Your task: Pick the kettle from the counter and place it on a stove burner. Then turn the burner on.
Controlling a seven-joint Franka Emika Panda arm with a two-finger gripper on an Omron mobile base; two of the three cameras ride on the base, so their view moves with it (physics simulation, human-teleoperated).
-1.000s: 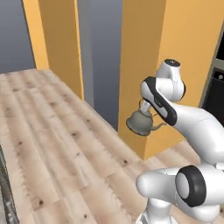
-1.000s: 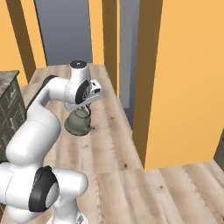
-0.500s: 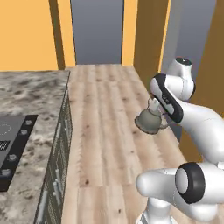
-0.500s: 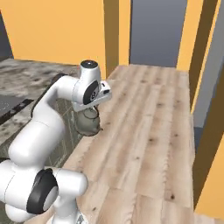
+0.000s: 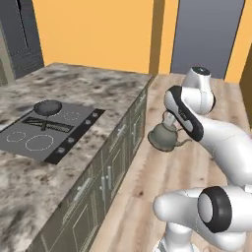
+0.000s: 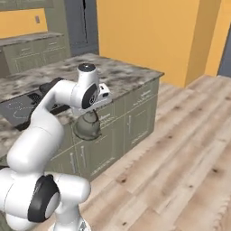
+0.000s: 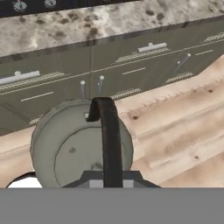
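Hand view: gripper clamps the kettle handle.

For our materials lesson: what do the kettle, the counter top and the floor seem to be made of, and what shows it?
Kettle: probably matte grey-green metal, going by its smooth dull sheen.
Counter top: stone-look, mottled brown, grey and cream.
Floor: pale wood planks with visible grain and knots.

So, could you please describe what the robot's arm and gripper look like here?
The arm is glossy white, built of rounded, bulbous segments with dark grey to black joint rings and round caps. The gripper is a white block with dark trim. No cables are visible.
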